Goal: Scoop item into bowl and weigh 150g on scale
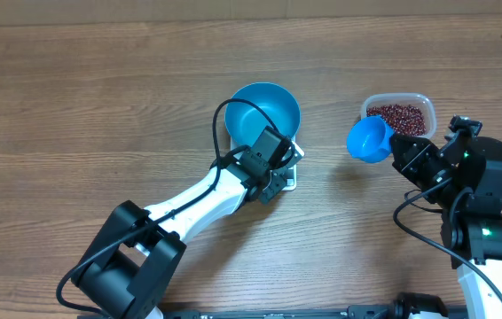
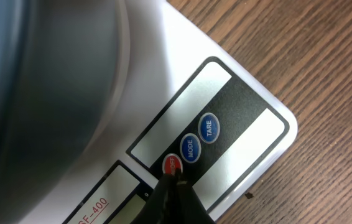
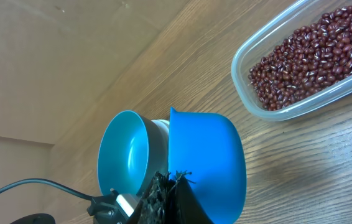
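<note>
Left pincer (image 2: pixel 175 185) closed, tip on red button (image 2: pixel 172 165) of scale (image 2: pixel 163 56), right pincer (image 3: pixel 168 186) clamped on blue scoop (image 3: pixel 207 155), lower left of beans (image 3: pixel 313 56)

Blue bowl (image 1: pixel 264 111) sits upright on the white scale (image 2: pixel 182 31), empty inside.
Red-brown beans (image 1: pixel 399 117) lie loose in a clear tub (image 1: pixel 397 95), well apart to the right.

The overhead view looks straight down on the wooden table (image 1: pixel 74 106) from well above. The left wrist view hangs very close over the scale (image 2: pixel 250 118) at its front corner, facing down. The right wrist view looks slantwise across the table from farther off, sharing the bowl (image 3: pixel 123 155) and clear tub (image 3: pixel 288 112) with the overhead.
</note>
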